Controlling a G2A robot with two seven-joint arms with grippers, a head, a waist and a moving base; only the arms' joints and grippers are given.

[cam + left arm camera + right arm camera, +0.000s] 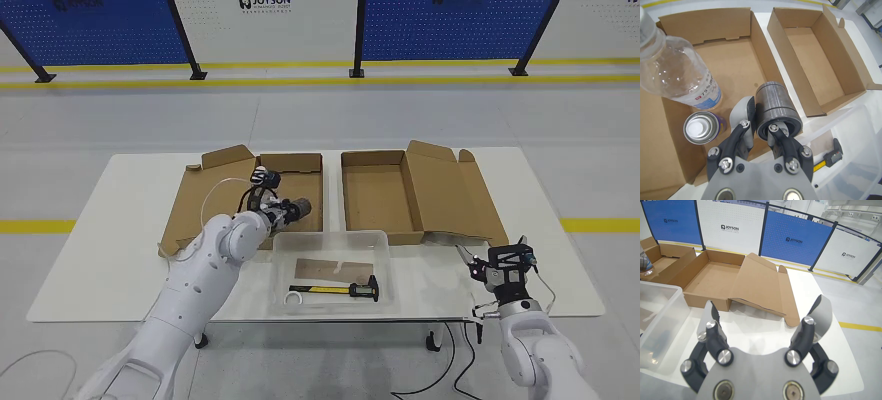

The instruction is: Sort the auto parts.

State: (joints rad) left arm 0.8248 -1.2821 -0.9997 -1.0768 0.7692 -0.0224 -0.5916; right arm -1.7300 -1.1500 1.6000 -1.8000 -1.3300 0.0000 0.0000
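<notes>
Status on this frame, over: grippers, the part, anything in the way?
Left gripper shut on metal cylinder, one finger inside its bore, above the left box. Right gripper open, holding nothing. Bottle and spray can sit in that box.

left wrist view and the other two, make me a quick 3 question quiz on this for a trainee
1. True or false: the left pincer is shut on the grey metal cylinder.
2. Which thing sits in the left brown cardboard box beside the clear plastic bottle?
A. a metal-topped spray can
B. a black-and-yellow caliper
C. a hammer
3. Fill in: the right pincer is ____ and holds nothing.

Key: 1 true; 2 A; 3 open.
</notes>
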